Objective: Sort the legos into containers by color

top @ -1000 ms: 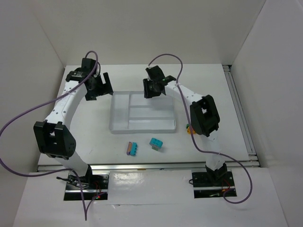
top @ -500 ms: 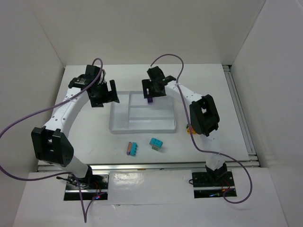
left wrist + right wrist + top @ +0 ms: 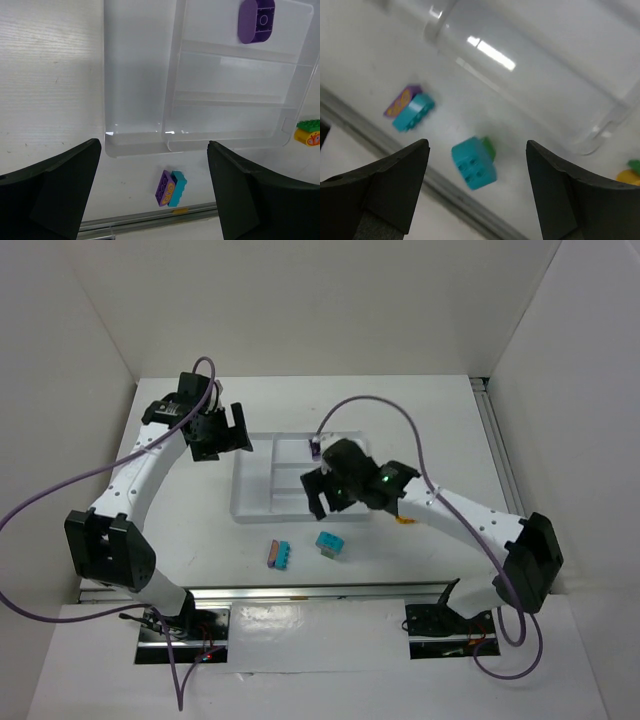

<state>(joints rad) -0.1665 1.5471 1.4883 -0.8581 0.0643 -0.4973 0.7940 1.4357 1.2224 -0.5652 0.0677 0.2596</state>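
The white tray lies mid-table. One purple lego rests in its far long section, also seen in the left wrist view as the purple lego. My right gripper hovers open and empty over the tray's near edge, above a cyan-and-green stack. That cyan-and-green stack sits on the table in front of the tray. A purple-and-cyan stack lies to its left. My left gripper is open and empty, above the tray's far left corner.
A green-and-orange stack lies by the tray's near right corner, partly hidden under the right arm in the top view. The table's metal front rail runs just past the loose legos. White walls enclose the table.
My right gripper opened and left the purple lego in the tray's far section, then swung back over the near edge. The left gripper shifted slightly toward the tray.
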